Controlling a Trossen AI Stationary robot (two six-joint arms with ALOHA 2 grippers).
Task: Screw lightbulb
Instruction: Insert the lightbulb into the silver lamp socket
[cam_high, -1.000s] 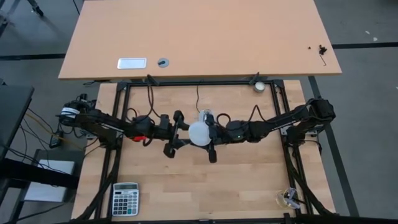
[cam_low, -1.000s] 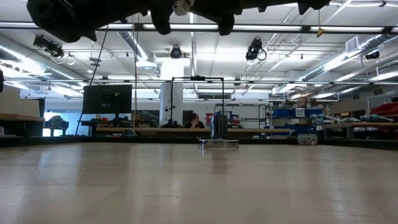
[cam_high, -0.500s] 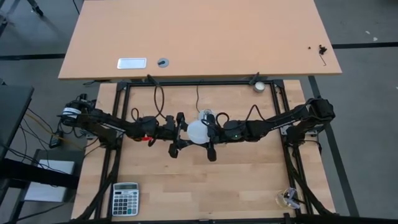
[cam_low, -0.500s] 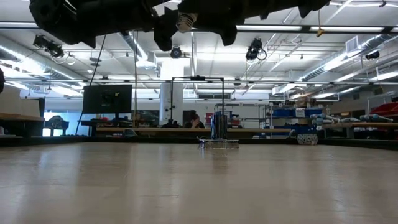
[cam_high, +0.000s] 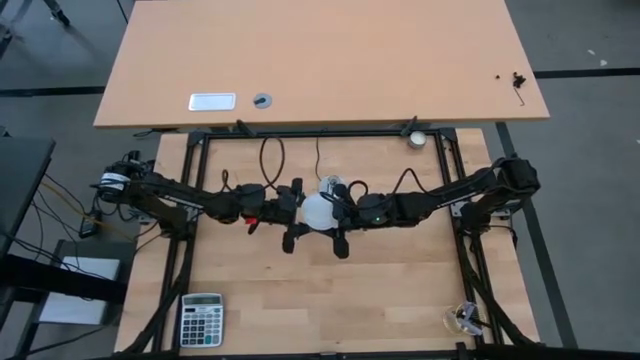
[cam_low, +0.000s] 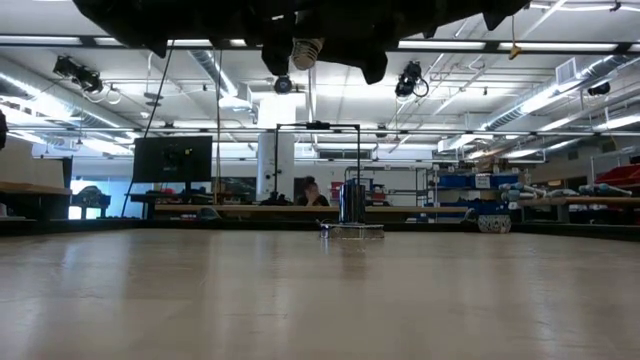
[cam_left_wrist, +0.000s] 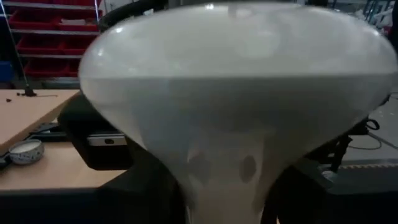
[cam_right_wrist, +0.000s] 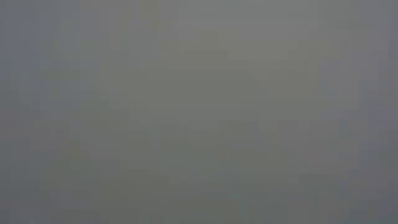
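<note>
We see the lightbulb held up above the middle of the wooden table, its white dome filling the left wrist view and its silvery screw base pointing downward in the low view. The right gripper is clamped on it from the right, while the left gripper sits right against its other side, and we cannot tell whether those fingers grip it. Farther out, a calculator lies near the table's front left corner.

L arm mid-table | R arm opposite | grippers near-touching
</note>
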